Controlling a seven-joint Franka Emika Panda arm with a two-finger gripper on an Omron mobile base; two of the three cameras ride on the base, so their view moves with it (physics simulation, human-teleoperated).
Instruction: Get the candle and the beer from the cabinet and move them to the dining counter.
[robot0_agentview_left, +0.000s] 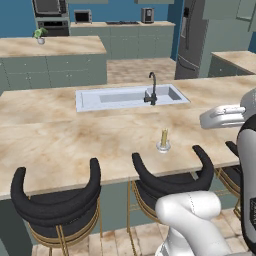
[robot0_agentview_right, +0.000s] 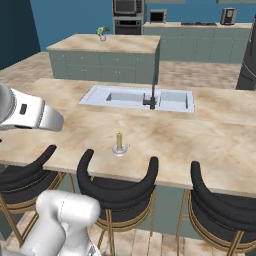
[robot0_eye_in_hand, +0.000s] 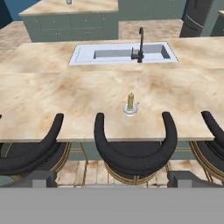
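candle: the candle (robot0_agentview_left: 163, 140) stands upright in its small round holder on the dining counter (robot0_agentview_left: 60, 135), a little right of centre in the left base view, left of centre in the right base view (robot0_agentview_right: 119, 144), and just right of centre in the hand view (robot0_eye_in_hand: 130, 104).
candle's place on the top: near the front edge of the marble, on the stool side, with bare marble all around it.
candle and gripper: the gripper (robot0_eye_in_hand: 112, 178) is at the bottom of the hand view, its two grey finger tips at lower left and lower right; the candle lies above and between them in that frame, well apart, across the stool back.
gripper state: the finger tips stand spread wide, with nothing between them.
stools: a black-backed stool (robot0_eye_in_hand: 135, 151) sits directly below the candle in the hand view, with others to either side.
sink: the inset steel sink (robot0_agentview_left: 131, 97) lies beyond the candle, in the upper middle of all three views.
faucet: the black faucet (robot0_agentview_left: 151, 90) rises at the sink's near edge, above the candle in each frame.
arm: the white arm (robot0_agentview_left: 225, 116) crosses the right edge of the left base view.
far counter: a second marble worktop (robot0_agentview_left: 50, 46) with a small plant (robot0_agentview_left: 40, 34) is at upper left in the left base view.
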